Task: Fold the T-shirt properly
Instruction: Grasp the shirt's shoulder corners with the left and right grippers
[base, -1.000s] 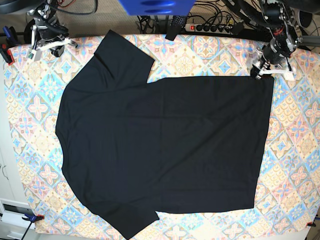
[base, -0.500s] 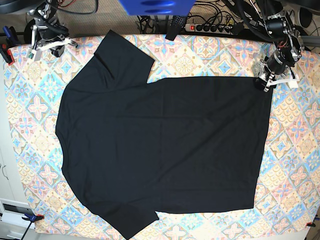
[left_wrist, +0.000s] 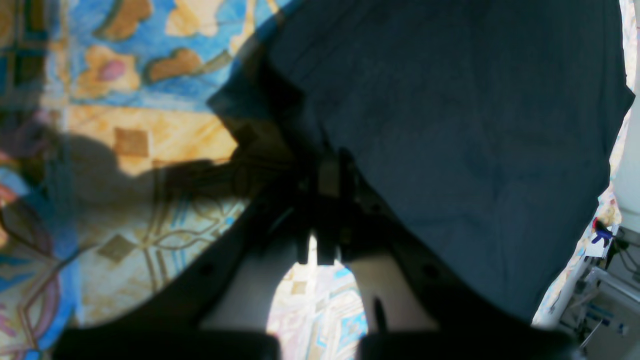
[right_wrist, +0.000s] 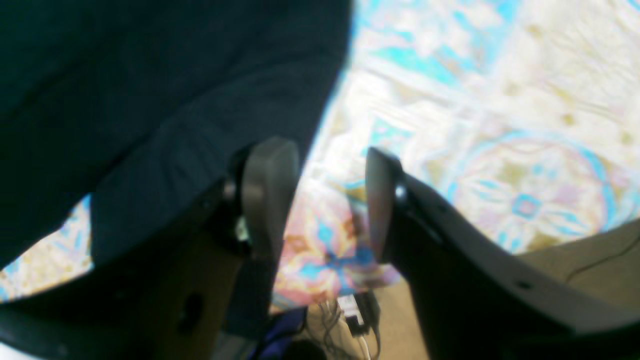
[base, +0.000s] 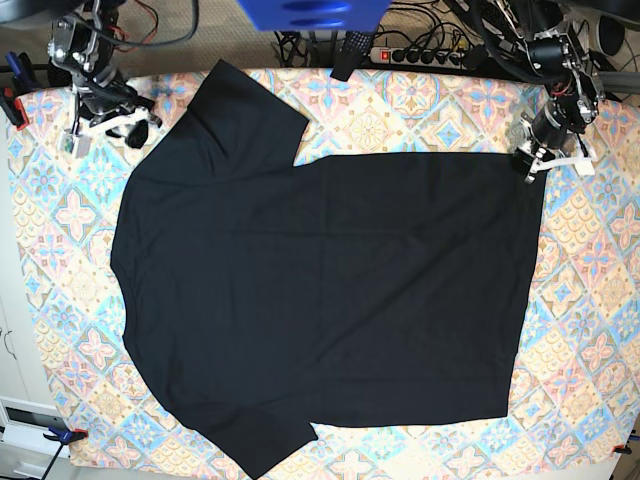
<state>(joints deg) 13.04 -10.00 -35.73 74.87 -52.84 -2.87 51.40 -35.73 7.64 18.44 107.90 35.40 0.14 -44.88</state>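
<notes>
The black T-shirt (base: 330, 290) lies spread flat on the patterned tablecloth (base: 590, 300), sleeves at the left and hem at the right. My left gripper (base: 531, 163) sits at the hem's far right corner. In the left wrist view its fingers (left_wrist: 327, 180) are pressed together with the dark T-shirt (left_wrist: 450, 125) corner at their tips. My right gripper (base: 105, 130) hovers left of the far sleeve. The right wrist view has the right gripper (right_wrist: 325, 200) open, patterned cloth between its fingers, and the T-shirt (right_wrist: 150, 90) sleeve edge beside the left finger (right_wrist: 267, 195).
A power strip (base: 420, 55) and cables lie beyond the table's far edge, under a blue object (base: 310, 12). Clamps (base: 12, 100) hold the cloth at the left edge. Bare cloth borders the shirt on all sides.
The left gripper has closed at the hem corner. The right gripper has opened and moved toward the far sleeve.
</notes>
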